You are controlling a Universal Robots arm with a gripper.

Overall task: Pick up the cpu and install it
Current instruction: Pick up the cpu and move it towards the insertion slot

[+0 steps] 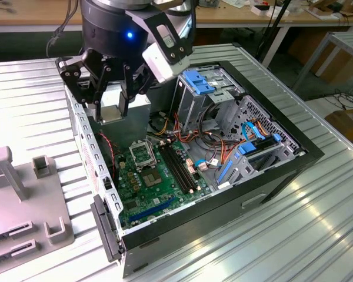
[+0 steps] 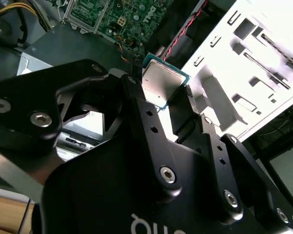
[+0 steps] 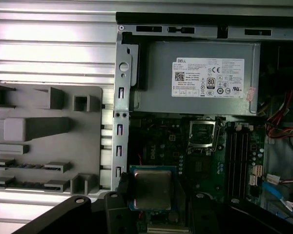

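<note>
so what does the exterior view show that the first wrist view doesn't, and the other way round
The exterior view adds the arm's wrist housing with its blue light, and the blue drive-bay brackets. The first wrist view adds the power supply's label and the cpu, silvery top face on, clamped in the gripper. Shared: the green board, its metal-framed socket, the memory slots and the grey fixture tray beside the case.

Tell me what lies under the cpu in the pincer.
In the first wrist view the cpu, clamped in the pincer, hangs over the green board; the metal-framed socket sits apart. The board patch behind the chip is covered.
</note>
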